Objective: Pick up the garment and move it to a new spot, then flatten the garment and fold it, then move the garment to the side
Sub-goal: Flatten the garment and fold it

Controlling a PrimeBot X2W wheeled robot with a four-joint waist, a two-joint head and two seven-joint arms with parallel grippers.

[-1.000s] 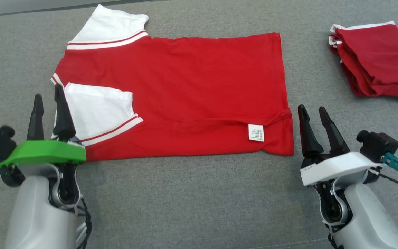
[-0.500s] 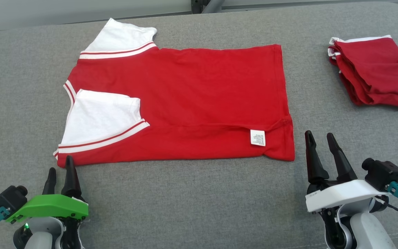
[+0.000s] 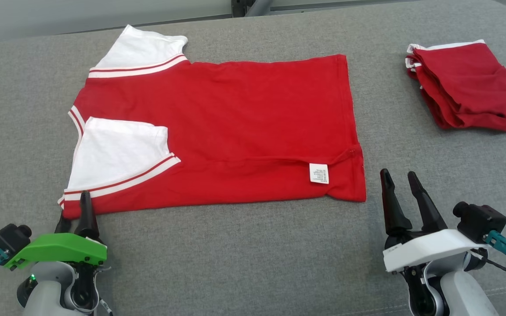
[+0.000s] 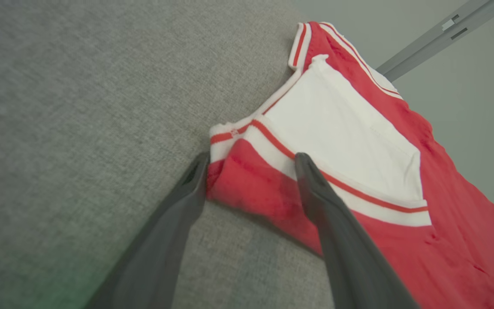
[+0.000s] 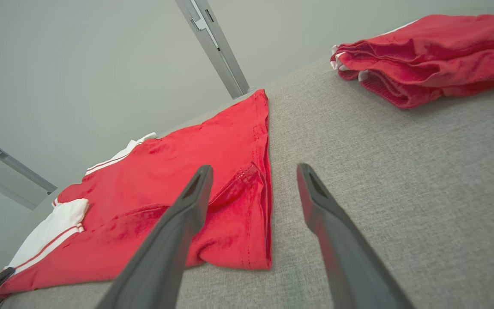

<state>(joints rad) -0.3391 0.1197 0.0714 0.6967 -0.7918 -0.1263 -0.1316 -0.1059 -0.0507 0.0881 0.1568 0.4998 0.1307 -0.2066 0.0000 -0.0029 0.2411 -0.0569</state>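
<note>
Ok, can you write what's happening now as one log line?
shirt: flat, one sleeve folded in; left hand: open, at shirt corner; right hand: open, beside hem

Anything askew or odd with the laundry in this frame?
Mostly tidy. The shirt is puckered into a ridge at its near hem corner, by the right claw, and a white label shows on the outside there.

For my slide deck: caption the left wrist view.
Open left gripper poised at corner of the red-and-white shirt on grey cushion.
</note>
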